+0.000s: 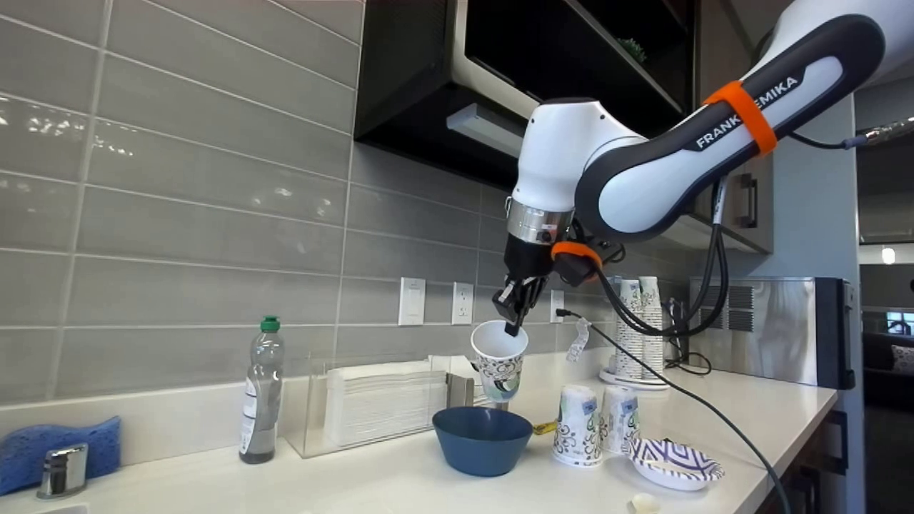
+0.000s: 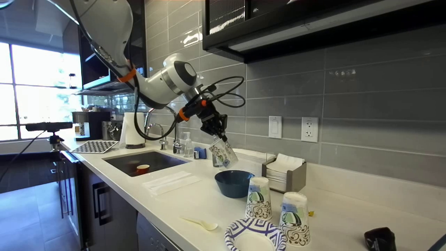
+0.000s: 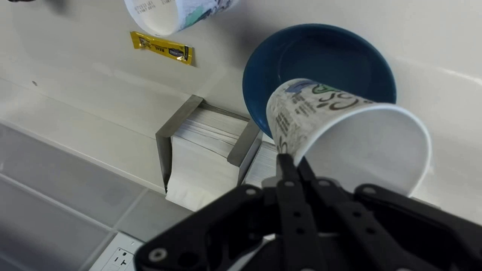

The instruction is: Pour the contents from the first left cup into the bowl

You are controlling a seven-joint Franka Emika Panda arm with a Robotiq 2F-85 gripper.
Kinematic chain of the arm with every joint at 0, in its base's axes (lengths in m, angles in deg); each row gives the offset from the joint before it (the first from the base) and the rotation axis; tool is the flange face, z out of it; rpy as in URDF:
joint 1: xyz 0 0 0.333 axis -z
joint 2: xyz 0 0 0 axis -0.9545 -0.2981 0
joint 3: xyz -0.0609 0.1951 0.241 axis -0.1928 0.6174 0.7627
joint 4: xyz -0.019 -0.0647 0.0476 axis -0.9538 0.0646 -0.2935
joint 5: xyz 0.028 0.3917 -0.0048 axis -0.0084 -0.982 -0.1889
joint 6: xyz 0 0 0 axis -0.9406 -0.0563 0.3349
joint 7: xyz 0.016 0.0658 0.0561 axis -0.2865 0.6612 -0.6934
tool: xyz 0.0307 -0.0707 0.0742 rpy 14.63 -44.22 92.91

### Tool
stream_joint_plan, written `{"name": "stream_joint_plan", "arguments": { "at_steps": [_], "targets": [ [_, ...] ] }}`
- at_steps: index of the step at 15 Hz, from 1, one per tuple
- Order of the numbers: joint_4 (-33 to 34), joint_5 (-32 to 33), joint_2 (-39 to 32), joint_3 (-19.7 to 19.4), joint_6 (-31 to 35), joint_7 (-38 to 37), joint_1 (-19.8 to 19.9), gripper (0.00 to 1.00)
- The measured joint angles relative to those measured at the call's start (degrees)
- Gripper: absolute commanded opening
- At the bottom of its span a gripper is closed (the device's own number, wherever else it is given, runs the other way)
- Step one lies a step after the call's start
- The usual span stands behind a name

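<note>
Black fingers [image 3: 288,173] stand pinched almost together, with the wall of the patterned paper cup [image 1: 499,364] between them at the rim. You hold the paper cup clear of the table [image 2: 195,202] and tilted: its mouth faces obliquely upward, its base lies lower. In the wrist view, the base overlaps the dark blue bowl [image 3: 324,56], which stands upright on the table below. You cannot confirm from these views that the mouth, once tipped, would come over the bowl.

Status, as judged: grasp, lift and transfer to the bowl are complete. Pouring is not shown under way; no falling contents are visible, and the part of the bowl's inside in view appears bare. Because the bottom of the paper cup is hidden, you cannot verify what it contains. Remaining steps: align the mouth with the bowl, rotate until it drops below the base, and let the contents run out.

Farther out, note an inverted cup [image 2: 258,200] and its twin [image 2: 294,220], both near the patterned dish [image 2: 256,223]. A yellow packet [image 3: 162,48] lies near the napkin holder [image 3: 180,116].
</note>
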Motion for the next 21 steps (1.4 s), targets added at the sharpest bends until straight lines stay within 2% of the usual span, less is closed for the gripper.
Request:
{"name": "stream_joint_plan", "arguments": {
  "at_steps": [8,21],
  "targets": [
    [2.67,12.24,-1.26,2.02,-13.68,-7.19,-4.18,0.01],
    [13.08,28.58,-13.55,2.03,-23.58,-14.36,-8.93,0.01]
  ]
}}
